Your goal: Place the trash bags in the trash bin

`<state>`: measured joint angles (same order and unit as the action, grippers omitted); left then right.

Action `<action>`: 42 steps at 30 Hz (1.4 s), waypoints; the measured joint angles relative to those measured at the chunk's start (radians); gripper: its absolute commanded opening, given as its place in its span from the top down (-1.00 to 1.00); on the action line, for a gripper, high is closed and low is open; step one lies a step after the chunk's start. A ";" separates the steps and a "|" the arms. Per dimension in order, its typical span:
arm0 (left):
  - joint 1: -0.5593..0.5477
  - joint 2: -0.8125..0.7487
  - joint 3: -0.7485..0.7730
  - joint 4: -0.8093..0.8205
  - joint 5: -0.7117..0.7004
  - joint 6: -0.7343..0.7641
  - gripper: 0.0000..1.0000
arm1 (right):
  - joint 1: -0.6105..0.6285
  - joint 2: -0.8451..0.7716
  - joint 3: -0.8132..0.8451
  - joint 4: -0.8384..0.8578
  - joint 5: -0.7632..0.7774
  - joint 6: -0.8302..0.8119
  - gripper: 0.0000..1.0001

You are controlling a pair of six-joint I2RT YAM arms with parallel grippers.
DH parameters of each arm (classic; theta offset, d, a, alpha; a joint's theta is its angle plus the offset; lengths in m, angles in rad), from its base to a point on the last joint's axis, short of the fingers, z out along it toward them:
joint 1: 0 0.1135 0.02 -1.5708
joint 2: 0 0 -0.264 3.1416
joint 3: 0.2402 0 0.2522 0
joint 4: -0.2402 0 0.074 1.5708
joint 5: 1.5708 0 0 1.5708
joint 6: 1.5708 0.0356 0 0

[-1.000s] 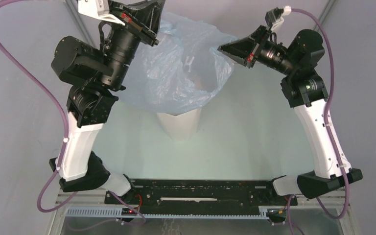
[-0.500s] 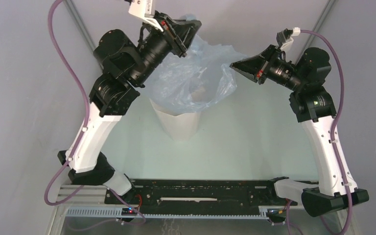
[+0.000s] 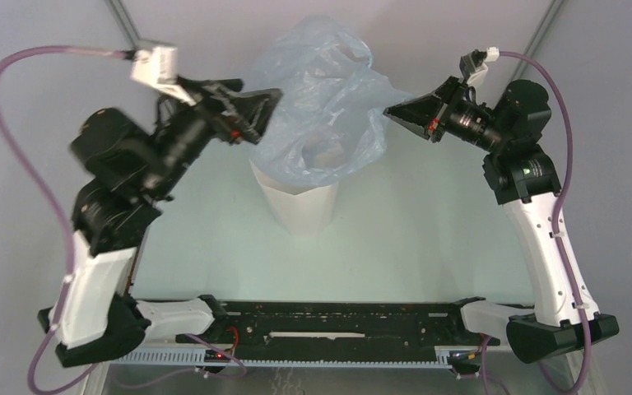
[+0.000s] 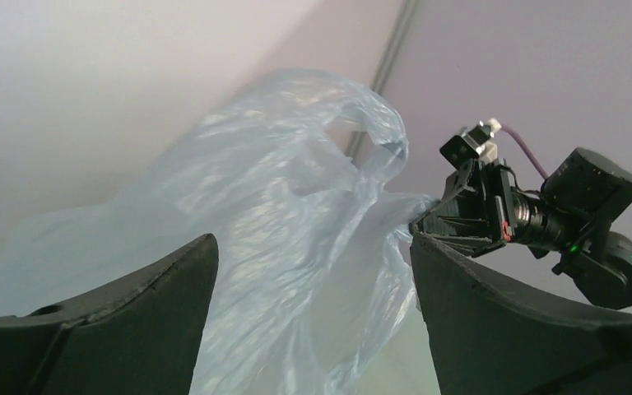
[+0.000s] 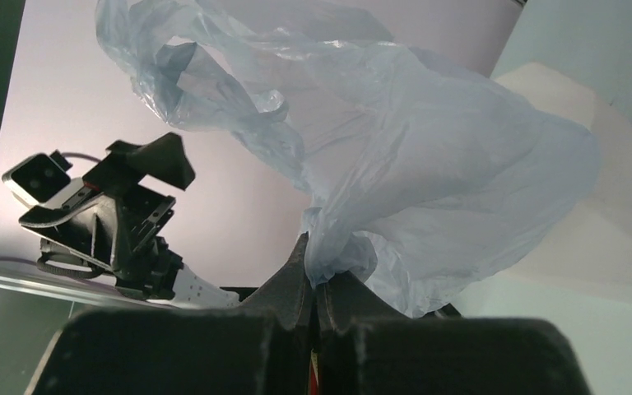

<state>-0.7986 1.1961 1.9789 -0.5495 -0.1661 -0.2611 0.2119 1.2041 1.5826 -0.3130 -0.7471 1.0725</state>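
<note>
The trash bag (image 3: 322,99) is a crinkly pale blue sheet, billowing up above the mouth of the trash bin (image 3: 300,206), a white faceted tub at mid-table. Its lower part drapes into and over the bin's rim. My right gripper (image 3: 392,110) is shut on the bag's right edge; the right wrist view shows plastic (image 5: 444,164) pinched between the tips (image 5: 313,265), with the bin (image 5: 601,214) behind. My left gripper (image 3: 262,103) stands open just left of the bag, holding nothing. The bag (image 4: 288,214) fills the gap between its spread fingers (image 4: 136,317) but lies beyond them.
Grey walls with metal frame posts (image 3: 123,18) enclose the table at the back and sides. The arm bases sit on a black rail (image 3: 337,321) at the near edge. Purple cables (image 3: 25,123) loop off both wrists.
My left gripper has opened, let go of the bag's left edge and swung back to the left and down. The freed side of the bag stands up. The right gripper keeps its grip.
</note>
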 measured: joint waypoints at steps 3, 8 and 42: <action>0.016 -0.093 -0.014 -0.053 -0.069 -0.003 -0.96 | 0.003 0.002 -0.011 0.003 -0.004 0.007 1.00; 0.210 -0.208 -0.090 -0.140 -0.101 -0.113 -0.99 | 0.016 0.004 -0.013 0.005 -0.004 0.009 1.00; 0.357 -0.041 -0.623 0.117 0.336 -0.615 -0.47 | 0.085 -0.016 -0.051 0.065 -0.026 0.010 1.00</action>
<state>-0.4412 1.1553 1.3560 -0.4328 0.1696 -0.8764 0.2974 1.1885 1.5318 -0.2478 -0.7727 1.0828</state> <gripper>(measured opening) 0.729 0.007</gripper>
